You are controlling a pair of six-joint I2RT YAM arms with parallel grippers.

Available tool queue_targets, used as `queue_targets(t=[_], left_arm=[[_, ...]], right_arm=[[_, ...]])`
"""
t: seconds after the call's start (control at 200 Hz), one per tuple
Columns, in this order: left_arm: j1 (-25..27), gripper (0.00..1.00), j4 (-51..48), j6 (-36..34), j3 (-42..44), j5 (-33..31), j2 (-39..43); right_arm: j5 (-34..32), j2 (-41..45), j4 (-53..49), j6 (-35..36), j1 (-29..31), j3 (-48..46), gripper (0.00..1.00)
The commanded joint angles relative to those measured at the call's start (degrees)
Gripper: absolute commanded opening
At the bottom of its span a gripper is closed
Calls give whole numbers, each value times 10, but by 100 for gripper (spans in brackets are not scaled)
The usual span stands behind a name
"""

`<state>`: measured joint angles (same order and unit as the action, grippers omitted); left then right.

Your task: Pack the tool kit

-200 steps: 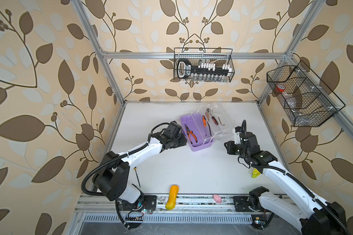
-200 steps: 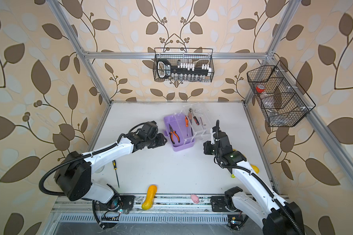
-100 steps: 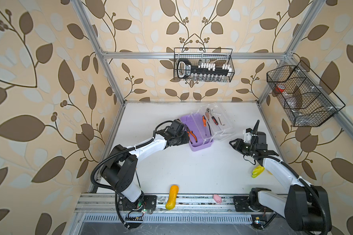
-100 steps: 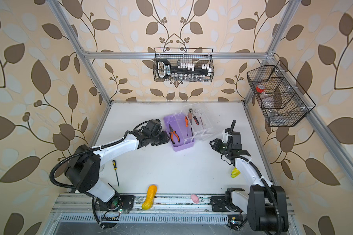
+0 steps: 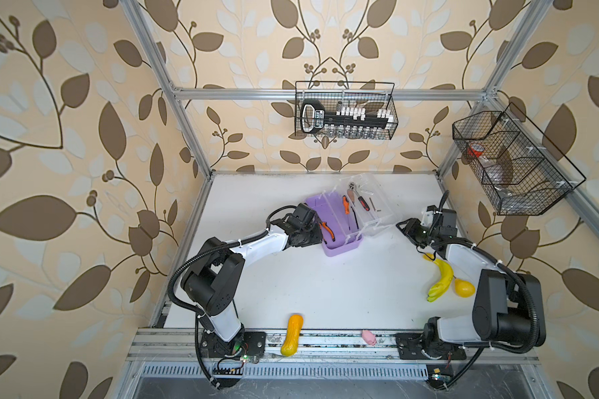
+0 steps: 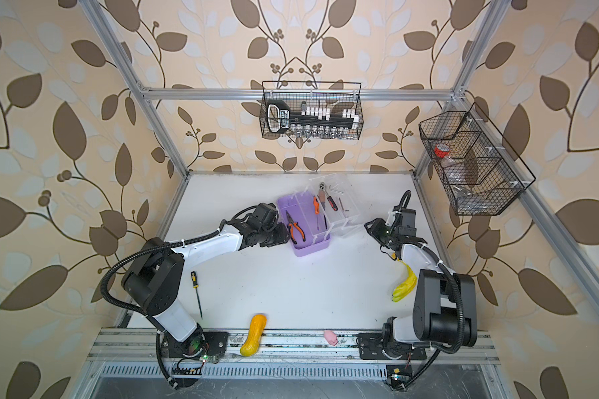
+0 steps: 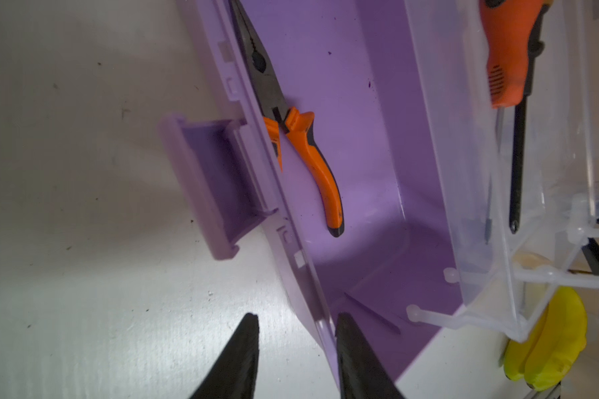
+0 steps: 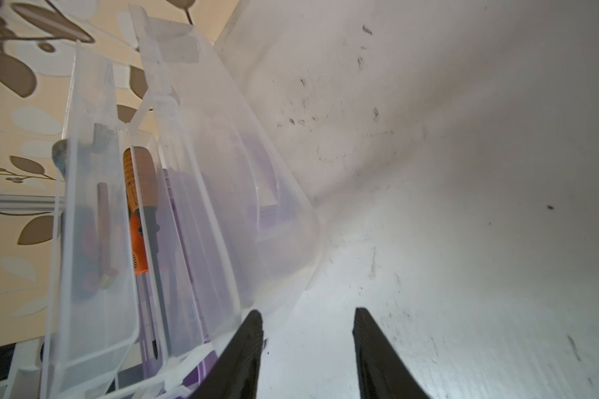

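At the 12 o'clock end of the table [image 5: 325, 286], the tool kit [image 5: 343, 248] lies open. Left gripper [image 7: 294, 321], at the kit's 9 o'clock side: jaws parted astride the lilac wall, not clamped. Right gripper [image 8: 306, 317], at 3 o'clock beside the clear lid [image 8: 256, 207]: jaws parted, empty.

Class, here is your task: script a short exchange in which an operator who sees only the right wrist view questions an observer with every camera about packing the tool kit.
Operator: I see tools in the clear lid. Is anything in the lilac base?
Observer: Yes. Orange-handled pliers lie in the lilac base of the tool kit.
Operator: Is any tool still outside the box?
Observer: Yes. In a top view, a yellow-handled screwdriver lies loose on the table, near its left edge and apart from the kit.
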<state>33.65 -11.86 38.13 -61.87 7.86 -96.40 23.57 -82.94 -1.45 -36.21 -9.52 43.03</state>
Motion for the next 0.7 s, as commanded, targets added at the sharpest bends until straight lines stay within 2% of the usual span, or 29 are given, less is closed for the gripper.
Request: queue_targets(t=[0.0, 0.1, 0.33, 0.55, 0.695], left_arm=[[-7, 39, 24, -3, -19, 15, -1], [-7, 40, 25, -2, -20, 16, -5], [-8, 39, -2, -19, -37, 16, -6], [-8, 39, -4, -24, -31, 12, 0], [-8, 39, -2, -21, -31, 19, -5]], right_arm=[[7, -25, 26, -15, 0, 36, 45], [16, -52, 32, -23, 1, 58, 44], [1, -56, 41, -37, 1, 70, 44], [-26, -13, 34, -30, 1, 62, 44], [-49, 33, 31, -23, 1, 47, 37]])
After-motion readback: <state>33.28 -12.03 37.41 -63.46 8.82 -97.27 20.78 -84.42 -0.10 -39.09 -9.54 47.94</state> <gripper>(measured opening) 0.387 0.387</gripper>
